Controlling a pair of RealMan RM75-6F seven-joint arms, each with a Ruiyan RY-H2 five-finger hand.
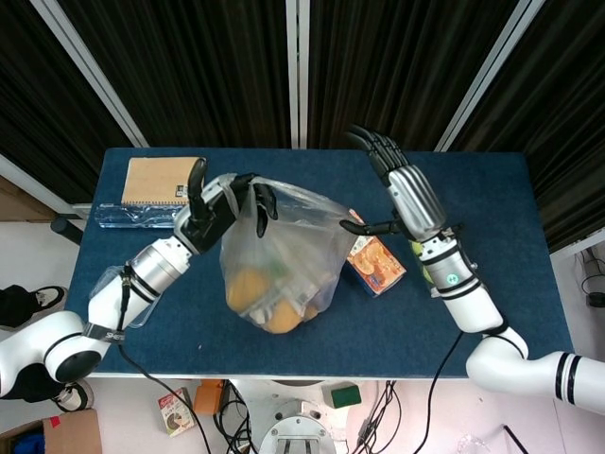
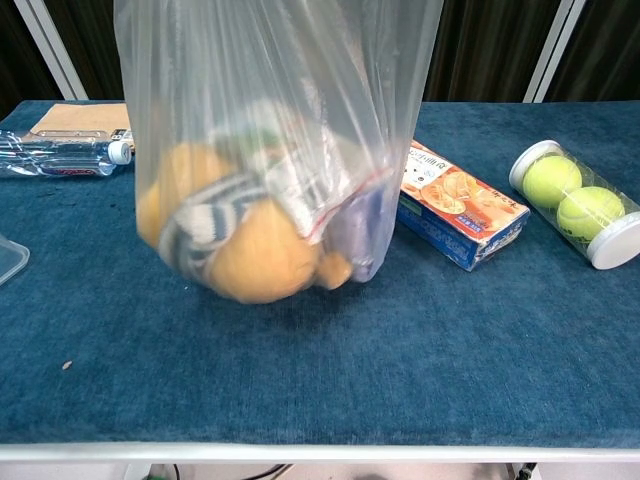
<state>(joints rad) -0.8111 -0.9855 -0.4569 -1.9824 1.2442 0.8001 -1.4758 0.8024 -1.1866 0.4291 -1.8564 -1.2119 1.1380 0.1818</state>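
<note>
A clear plastic bag (image 1: 279,260) hangs between the two hands above the blue table (image 1: 510,218), its load of orange items (image 2: 262,250) sagging below them. The left hand (image 1: 219,203) grips the bag's rim, fingers curled over it. The right hand (image 1: 405,194) is open beside the opposite edge, its fingers outstretched. A biscuit box (image 1: 376,265) lies just beneath the right hand.

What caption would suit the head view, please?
The left hand holds a bag above the table.
</note>
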